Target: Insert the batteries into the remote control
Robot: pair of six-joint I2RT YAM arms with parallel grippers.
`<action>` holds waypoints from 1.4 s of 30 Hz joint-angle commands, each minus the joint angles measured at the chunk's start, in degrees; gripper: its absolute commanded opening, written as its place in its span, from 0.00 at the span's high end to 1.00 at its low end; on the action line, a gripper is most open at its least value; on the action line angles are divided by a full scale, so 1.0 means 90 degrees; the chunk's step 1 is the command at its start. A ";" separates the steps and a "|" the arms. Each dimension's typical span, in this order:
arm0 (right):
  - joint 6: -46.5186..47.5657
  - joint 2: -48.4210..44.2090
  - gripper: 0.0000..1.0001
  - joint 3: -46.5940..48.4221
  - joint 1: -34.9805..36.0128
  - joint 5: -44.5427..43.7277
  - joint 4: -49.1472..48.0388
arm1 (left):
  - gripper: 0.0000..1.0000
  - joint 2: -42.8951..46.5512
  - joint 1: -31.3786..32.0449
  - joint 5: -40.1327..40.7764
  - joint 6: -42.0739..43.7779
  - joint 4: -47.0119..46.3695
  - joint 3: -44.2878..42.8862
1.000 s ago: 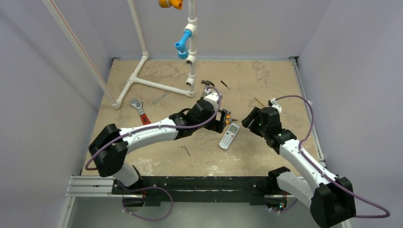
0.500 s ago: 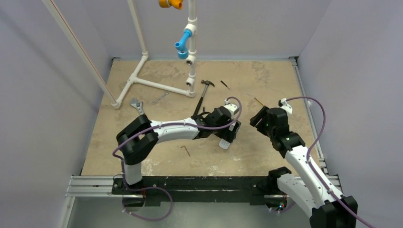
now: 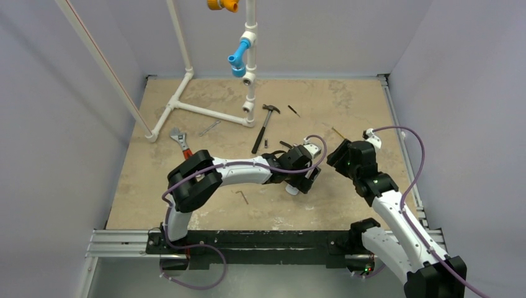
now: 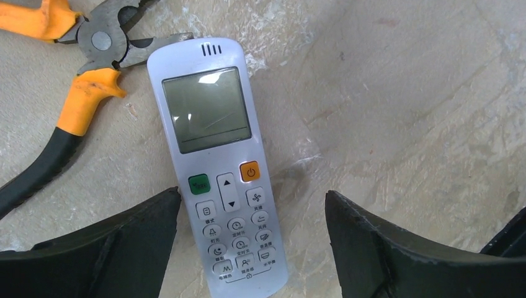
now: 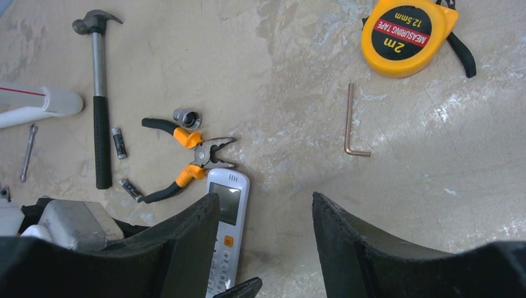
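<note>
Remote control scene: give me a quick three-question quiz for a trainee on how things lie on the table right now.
1. True or false: the left gripper is open, with the remote control lying display-up between its fingers.
2. Which tool lies right at the remote's display end? A adjustable wrench; B pliers; C tape measure.
3. How many batteries lie loose on the table near the hammer handle?
Key: 1 true; 2 B; 3 two.
</note>
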State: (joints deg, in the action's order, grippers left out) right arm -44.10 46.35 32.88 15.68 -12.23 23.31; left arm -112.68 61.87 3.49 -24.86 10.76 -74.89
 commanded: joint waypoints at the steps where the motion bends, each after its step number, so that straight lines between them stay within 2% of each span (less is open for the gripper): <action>1: 0.0128 -0.0126 0.45 0.0209 -0.0034 0.0014 0.0021 | 0.18 -0.0178 -0.0009 0.0140 0.0143 0.0278 -0.0380; 8: 0.0217 -0.0170 0.49 0.0230 -0.0037 -0.0033 0.0019 | 0.32 -0.0325 0.0001 0.0214 0.0227 0.0385 -0.0467; 14: 0.0254 -0.0255 0.50 0.0150 -0.0041 -0.0069 -0.0026 | 0.51 -0.0291 0.0001 0.0081 0.0291 0.0373 -0.0442; 19: 0.0476 -0.0403 0.49 0.0116 -0.0038 -0.0020 -0.0126 | 0.77 0.0002 0.0001 -0.0040 0.0344 0.0098 -0.0216; 22: 0.0531 -0.0534 0.49 0.0103 -0.0038 -0.0068 -0.0215 | 0.85 0.0270 -0.0009 -0.0221 0.0410 -0.0219 -0.0045; 27: 0.0402 -0.0555 0.49 0.0098 -0.0034 0.0531 -0.0693 | 0.87 0.0732 -0.0041 -0.0562 0.0390 -0.0569 0.0188; 31: 0.0318 -0.0408 0.47 0.0087 -0.0033 0.0624 -0.0727 | 0.86 0.1291 -0.0181 -0.0976 0.0219 -0.1281 0.0755; 36: 0.0113 -0.0429 0.38 -0.0148 -0.0041 0.0950 -0.1007 | 0.86 0.1698 -0.0476 -0.1557 -0.0202 -0.1992 0.1302; 42: 0.0061 -0.0209 0.27 -0.0351 -0.0048 0.1780 -0.1670 | 0.86 0.2004 -0.0727 -0.2138 -0.0533 -0.2929 0.1804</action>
State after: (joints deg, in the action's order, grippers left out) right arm -42.39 43.18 30.46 15.68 -1.93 14.46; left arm -97.62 56.45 -10.35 -26.76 -6.44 -60.71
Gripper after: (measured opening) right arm 0.716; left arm 0.471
